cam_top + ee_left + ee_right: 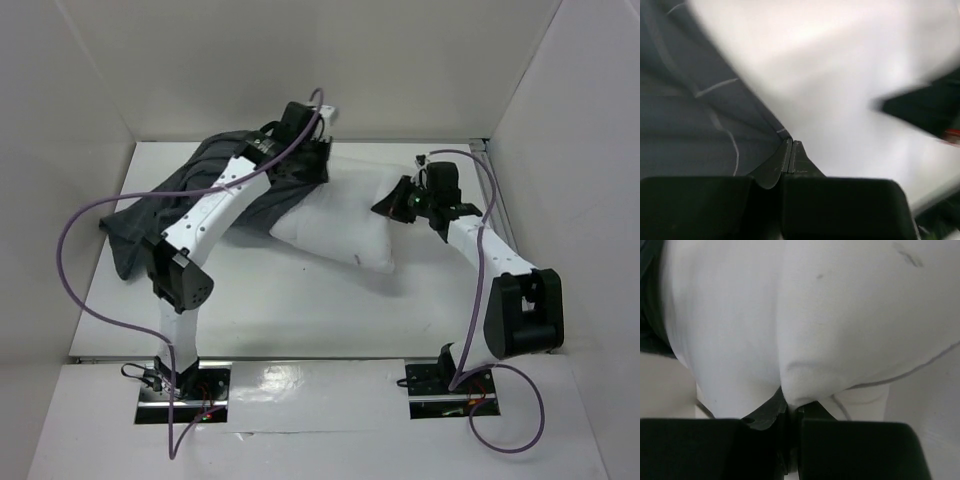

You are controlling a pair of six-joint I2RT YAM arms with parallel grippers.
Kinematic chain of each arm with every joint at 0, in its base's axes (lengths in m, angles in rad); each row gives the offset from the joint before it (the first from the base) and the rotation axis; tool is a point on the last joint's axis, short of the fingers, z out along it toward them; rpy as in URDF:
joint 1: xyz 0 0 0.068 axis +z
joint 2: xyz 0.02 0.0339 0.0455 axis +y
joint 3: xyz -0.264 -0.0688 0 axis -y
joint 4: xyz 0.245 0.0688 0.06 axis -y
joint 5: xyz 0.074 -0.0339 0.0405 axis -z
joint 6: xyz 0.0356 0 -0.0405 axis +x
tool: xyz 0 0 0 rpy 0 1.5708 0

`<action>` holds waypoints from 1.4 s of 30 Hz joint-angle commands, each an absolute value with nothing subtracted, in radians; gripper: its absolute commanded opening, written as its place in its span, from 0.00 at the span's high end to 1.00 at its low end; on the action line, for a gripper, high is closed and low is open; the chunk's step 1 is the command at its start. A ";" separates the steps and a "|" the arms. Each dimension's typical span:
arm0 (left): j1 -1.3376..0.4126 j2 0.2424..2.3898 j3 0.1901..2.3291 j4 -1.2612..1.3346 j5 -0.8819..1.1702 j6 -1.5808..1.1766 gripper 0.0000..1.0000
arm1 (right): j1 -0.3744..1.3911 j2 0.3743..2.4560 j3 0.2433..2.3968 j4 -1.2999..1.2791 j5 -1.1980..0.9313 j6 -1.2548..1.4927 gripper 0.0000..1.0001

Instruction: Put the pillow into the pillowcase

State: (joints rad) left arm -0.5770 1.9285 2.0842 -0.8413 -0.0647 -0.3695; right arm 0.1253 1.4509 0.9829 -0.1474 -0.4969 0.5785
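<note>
The dark grey checked pillowcase point(140, 212) lies crumpled at the back left, its mouth toward the white pillow point(340, 225), whose left end sits in that opening. My left gripper point(300, 175) is at the mouth. In the left wrist view it point(791, 144) is shut, with the pillowcase point(685, 115) hem pinched at its tips and the pillow point(830, 75) just beyond. My right gripper point(385, 207) is at the pillow's right end. In the right wrist view it point(792, 407) is shut on a fold of the pillow point(840, 315).
White walls point(90, 90) close in the table point(300, 310) at the left, back and right. Purple cables point(75, 260) loop off both arms. A dark blurred shape point(925, 107) shows at the right of the left wrist view.
</note>
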 commanded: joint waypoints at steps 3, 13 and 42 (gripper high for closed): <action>-0.814 2.075 2.486 -0.687 0.575 -0.480 1.00 | 0.233 1.373 1.161 -0.009 -0.536 0.643 1.00; -0.704 1.953 2.217 -0.684 0.427 -0.485 1.00 | 0.275 1.157 0.984 -0.207 -0.342 0.534 1.00; -0.614 1.020 1.091 -0.984 -0.558 -0.999 0.24 | 0.405 1.210 1.111 -0.565 -0.063 0.325 0.00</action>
